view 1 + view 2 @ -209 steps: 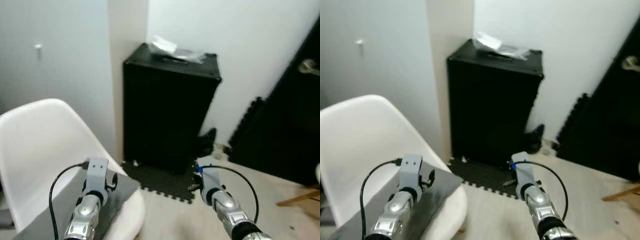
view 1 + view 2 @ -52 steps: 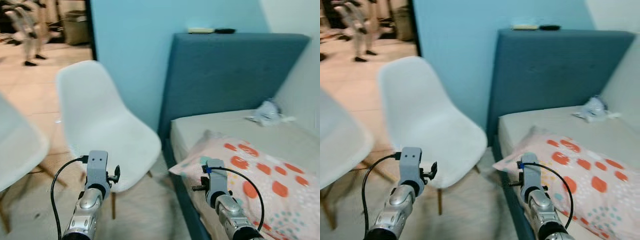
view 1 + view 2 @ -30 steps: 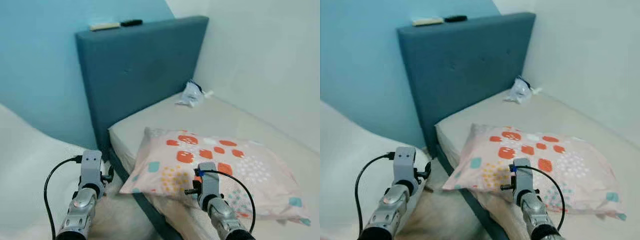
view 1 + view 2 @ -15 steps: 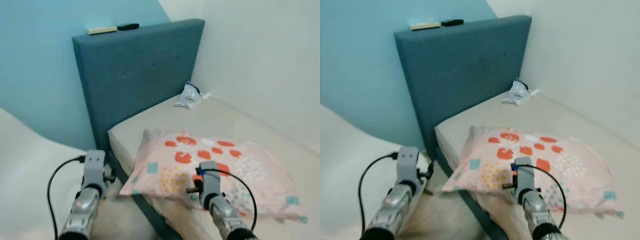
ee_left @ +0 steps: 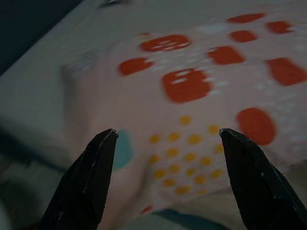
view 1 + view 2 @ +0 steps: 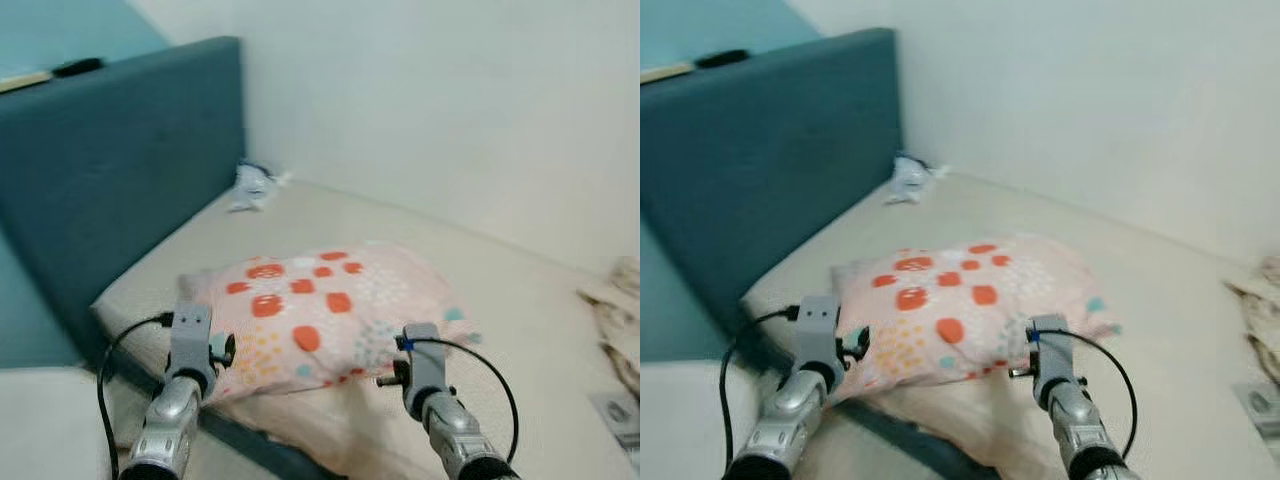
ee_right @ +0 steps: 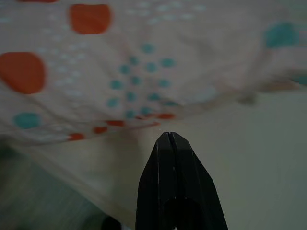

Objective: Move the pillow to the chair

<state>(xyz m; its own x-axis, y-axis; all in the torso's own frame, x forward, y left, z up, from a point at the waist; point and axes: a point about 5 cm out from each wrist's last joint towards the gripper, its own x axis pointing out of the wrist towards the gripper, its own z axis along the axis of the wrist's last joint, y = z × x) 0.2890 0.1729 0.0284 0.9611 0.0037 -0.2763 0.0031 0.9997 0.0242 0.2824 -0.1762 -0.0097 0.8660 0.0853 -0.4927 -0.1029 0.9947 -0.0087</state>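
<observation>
The pillow (image 6: 315, 300), pale pink with red, yellow and teal spots, lies on the beige mattress (image 6: 510, 290) near the bed's front corner. My left arm (image 6: 188, 350) is held before the pillow's left end. In the left wrist view the left gripper (image 5: 165, 139) is open, its fingers (image 5: 98, 158) wide apart and short of the fabric. My right arm (image 6: 422, 368) reaches toward the pillow's right front edge. My right gripper (image 7: 168, 136) is shut with nothing in it, its tip just below the pillow's seam, over the sheet. A white chair seat (image 6: 40, 425) edges in at the lower left.
A dark blue headboard (image 6: 120, 150) stands at the left with small items (image 6: 75, 68) on top. A crumpled white wrapper (image 6: 250, 185) lies by the headboard. Bunched cloth (image 6: 620, 300) sits at the right edge. White walls close the far side.
The camera has swung right: headboard and chair slid left and the pillow now sits centred before both arms. Both arms keep their pose in the picture.
</observation>
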